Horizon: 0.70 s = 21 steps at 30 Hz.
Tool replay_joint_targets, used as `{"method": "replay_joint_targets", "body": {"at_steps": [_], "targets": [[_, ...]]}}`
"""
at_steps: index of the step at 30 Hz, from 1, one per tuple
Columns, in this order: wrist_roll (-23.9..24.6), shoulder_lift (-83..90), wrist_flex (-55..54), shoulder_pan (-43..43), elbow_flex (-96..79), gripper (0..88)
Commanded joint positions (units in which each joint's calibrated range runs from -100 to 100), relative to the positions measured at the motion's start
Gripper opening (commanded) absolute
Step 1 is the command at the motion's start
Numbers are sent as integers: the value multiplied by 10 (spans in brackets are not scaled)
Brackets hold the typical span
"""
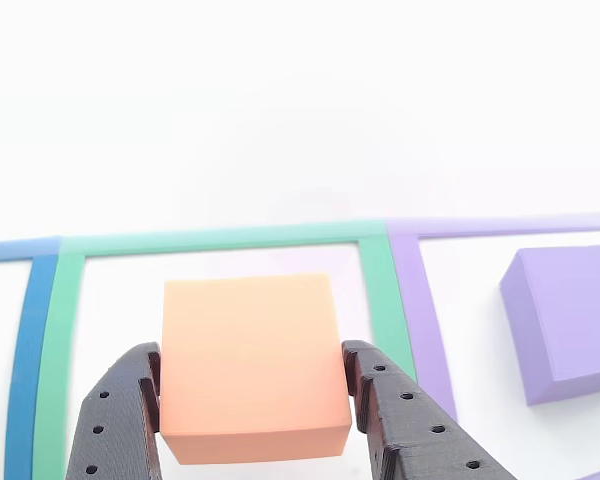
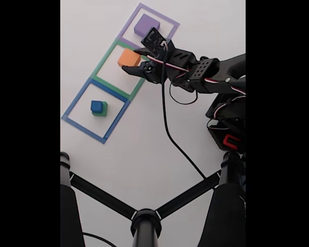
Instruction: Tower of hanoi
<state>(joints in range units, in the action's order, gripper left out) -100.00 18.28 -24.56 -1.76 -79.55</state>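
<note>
The purple block (image 1: 570, 325) is cut off by the other view's right edge, and the green cube (image 2: 102, 108) sits perhaps half hidden beneath the blue cube (image 2: 96, 106).

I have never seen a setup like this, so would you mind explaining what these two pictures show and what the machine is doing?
This is a small robot arm on a white table. At its tip is a gripper with two dark fingers.

One picture comes from a camera close behind the gripper, looking past the fingers. The fixed view is from a camera standing off the arm, looking down on the whole table.

On the table, tape marks three squares in a row: blue, green and purple. The things are blocks of a stacking puzzle. A purple block lies in the purple square. A small blue block seems to sit on a green one in the blue square.

The fingers are closed on either side of the orange block, in the green square. Whether it is lifted or resting, I cannot tell.
</note>
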Motion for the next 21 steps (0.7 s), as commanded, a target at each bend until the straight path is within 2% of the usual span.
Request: {"method": "replay_joint_targets", "body": {"at_steps": [1, 10, 21], "targets": [[0, -59, -99, 6, 2, 108], [0, -173, -220, 10, 10, 110], [0, -236, -272, 30, 17, 112]]}}
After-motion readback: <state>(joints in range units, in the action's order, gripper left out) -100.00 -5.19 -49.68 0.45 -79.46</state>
